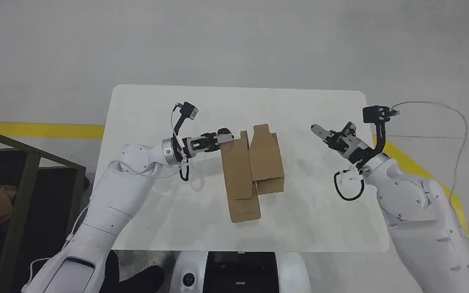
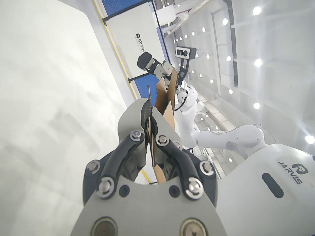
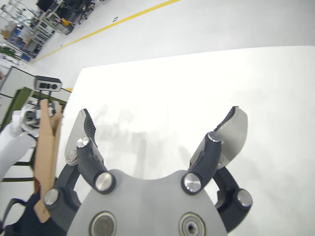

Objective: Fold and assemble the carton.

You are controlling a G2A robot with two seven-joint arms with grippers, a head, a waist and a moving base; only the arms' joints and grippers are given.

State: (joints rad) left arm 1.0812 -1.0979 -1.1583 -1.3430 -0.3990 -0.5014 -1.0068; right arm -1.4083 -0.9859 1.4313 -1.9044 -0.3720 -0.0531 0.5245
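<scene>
Over the table [image 1: 146, 110], the carton [image 1: 245, 176] runs long from far to near. The left gripper [image 1: 226, 139] pinches its far corner; the right gripper [image 1: 321, 134] is wide open, well apart on the other side.

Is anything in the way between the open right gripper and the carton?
Nothing visible does: just table surface lies between the right gripper and the carton. The left gripper pinches the carton's opposite side.
</scene>
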